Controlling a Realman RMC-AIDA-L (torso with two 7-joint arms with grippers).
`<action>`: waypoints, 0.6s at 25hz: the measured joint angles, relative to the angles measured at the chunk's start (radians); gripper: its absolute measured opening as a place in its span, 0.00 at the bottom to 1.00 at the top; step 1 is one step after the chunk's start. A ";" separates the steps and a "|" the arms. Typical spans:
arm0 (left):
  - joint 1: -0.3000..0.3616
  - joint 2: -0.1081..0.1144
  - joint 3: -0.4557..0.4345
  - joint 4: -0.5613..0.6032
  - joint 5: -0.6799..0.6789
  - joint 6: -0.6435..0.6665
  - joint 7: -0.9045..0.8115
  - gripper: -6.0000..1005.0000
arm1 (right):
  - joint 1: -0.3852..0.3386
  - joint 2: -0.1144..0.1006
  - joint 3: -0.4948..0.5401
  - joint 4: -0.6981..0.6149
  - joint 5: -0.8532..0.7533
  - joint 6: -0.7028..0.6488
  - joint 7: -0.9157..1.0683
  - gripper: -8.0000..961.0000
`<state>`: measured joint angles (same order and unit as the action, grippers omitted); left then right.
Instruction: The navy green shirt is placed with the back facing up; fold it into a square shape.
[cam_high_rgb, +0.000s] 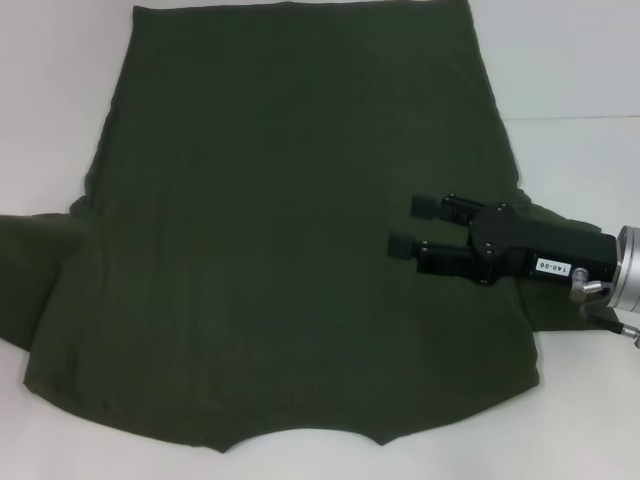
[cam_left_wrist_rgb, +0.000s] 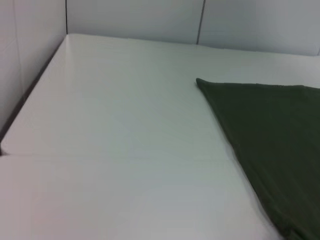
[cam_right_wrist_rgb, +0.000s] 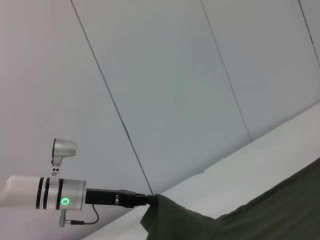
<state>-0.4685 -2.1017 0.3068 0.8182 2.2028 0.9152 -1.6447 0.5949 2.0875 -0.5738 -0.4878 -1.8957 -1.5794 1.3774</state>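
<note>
The navy green shirt (cam_high_rgb: 300, 230) lies spread flat on the white table (cam_high_rgb: 580, 70), plain side up, and covers most of the head view. Its left sleeve runs off that view's left edge. My right gripper (cam_high_rgb: 412, 225) hovers over the shirt's right side near the right sleeve, open, fingers pointing left with nothing between them. The right wrist view shows my left gripper (cam_right_wrist_rgb: 147, 200) far off, shut on a raised peak of the shirt (cam_right_wrist_rgb: 270, 210). In the left wrist view, one corner of the shirt (cam_left_wrist_rgb: 280, 150) lies flat on the table (cam_left_wrist_rgb: 125, 125).
Bare white table shows to the right of the shirt and at the near corners. A pale panelled wall (cam_right_wrist_rgb: 175, 90) stands behind the table, and a side wall (cam_left_wrist_rgb: 30, 60) closes off one edge.
</note>
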 joint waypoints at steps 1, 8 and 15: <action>-0.001 0.000 0.001 0.002 0.000 0.000 0.001 0.00 | 0.000 0.000 0.000 0.001 0.001 0.000 0.000 0.95; -0.012 0.005 0.006 0.014 0.000 -0.002 0.007 0.00 | 0.000 0.000 0.001 0.008 0.002 0.001 -0.001 0.95; -0.023 0.008 0.008 0.017 0.000 -0.023 0.011 0.00 | -0.001 0.000 0.000 0.008 0.002 0.001 -0.002 0.95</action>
<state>-0.4913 -2.0937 0.3152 0.8348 2.2027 0.8921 -1.6336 0.5936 2.0876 -0.5736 -0.4801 -1.8940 -1.5780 1.3759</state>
